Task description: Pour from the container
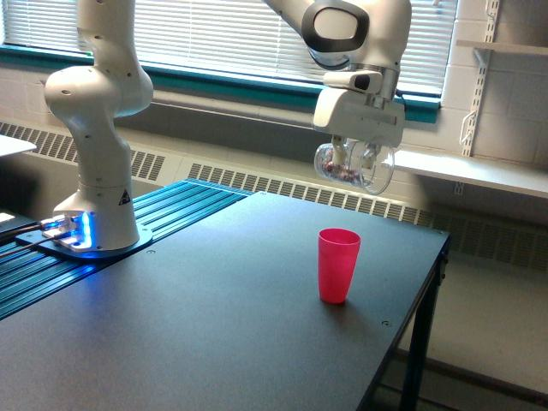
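A blinds-covered window [214,34] with teal sill, pale block wall [514,94], vented heater [282,184] behind the black table [214,334].
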You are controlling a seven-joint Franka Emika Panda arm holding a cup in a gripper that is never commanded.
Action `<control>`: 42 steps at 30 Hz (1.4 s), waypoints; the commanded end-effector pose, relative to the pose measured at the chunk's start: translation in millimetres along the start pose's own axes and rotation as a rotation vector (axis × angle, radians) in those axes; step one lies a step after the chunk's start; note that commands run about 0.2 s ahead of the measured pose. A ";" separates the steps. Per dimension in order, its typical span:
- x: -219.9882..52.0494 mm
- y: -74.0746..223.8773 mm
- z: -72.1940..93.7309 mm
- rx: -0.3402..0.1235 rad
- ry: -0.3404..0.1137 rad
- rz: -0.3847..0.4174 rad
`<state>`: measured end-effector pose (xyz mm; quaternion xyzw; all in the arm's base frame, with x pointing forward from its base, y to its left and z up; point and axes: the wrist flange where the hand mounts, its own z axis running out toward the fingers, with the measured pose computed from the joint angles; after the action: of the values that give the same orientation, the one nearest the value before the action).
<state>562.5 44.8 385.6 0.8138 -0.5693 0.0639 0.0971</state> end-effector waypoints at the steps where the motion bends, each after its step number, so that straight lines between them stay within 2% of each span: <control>1: -30.6 1.1 1.3 -0.005 0.007 -0.016; 9: -61.0 11.2 -1.7 0.003 0.090 -0.025; 14: -79.2 20.7 -1.5 0.009 0.094 -0.035; 20: -83.4 33.4 0.2 0.007 0.081 -0.025; 27: -77.5 48.9 15.6 -0.036 0.039 0.002; 31: -68.4 52.6 22.8 -0.062 0.035 0.016; 34: -67.3 51.4 24.0 -0.065 0.034 0.017; 42: -58.6 46.7 51.7 -0.129 -0.001 0.011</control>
<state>493.5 80.8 342.8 0.8048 -0.5754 0.0473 0.1379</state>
